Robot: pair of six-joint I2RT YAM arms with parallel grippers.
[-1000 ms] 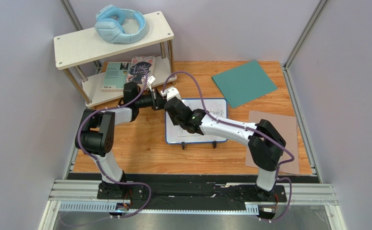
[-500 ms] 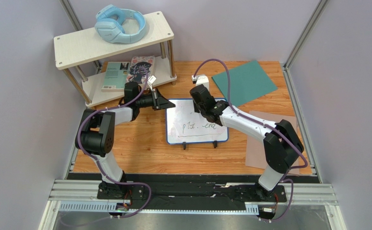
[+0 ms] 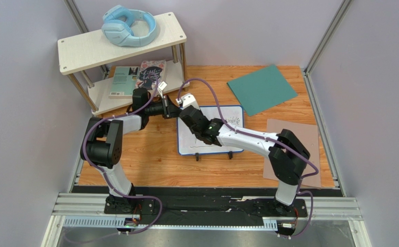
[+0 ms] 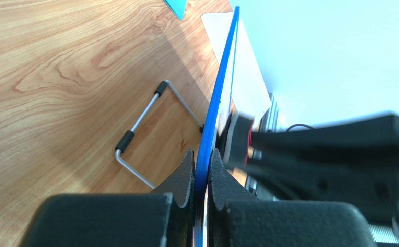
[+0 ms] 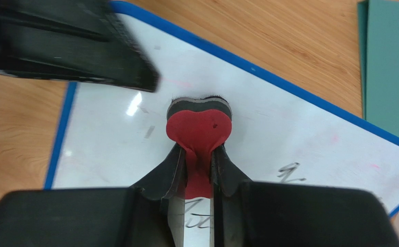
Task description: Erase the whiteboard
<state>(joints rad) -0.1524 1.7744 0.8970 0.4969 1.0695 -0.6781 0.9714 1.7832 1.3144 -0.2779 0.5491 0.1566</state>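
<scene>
The small glossy white board with thin blue frame (image 3: 188, 144) sits mid-frame on the wooden table (image 3: 150, 164); it looks light, stiff and slick. The left tool (image 4: 201, 157) pinches its frame edge, the surest hold. The right tool (image 5: 199, 152) clamps a red heart-shaped eraser (image 5: 199, 123) against its face.

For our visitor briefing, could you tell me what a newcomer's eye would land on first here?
The right claw holds a red heart-shaped eraser against the blue-framed whiteboard in the middle of the table. The left claw pinches the board's left edge, and pale blue headphones sit on the shelf at the back left.
</scene>
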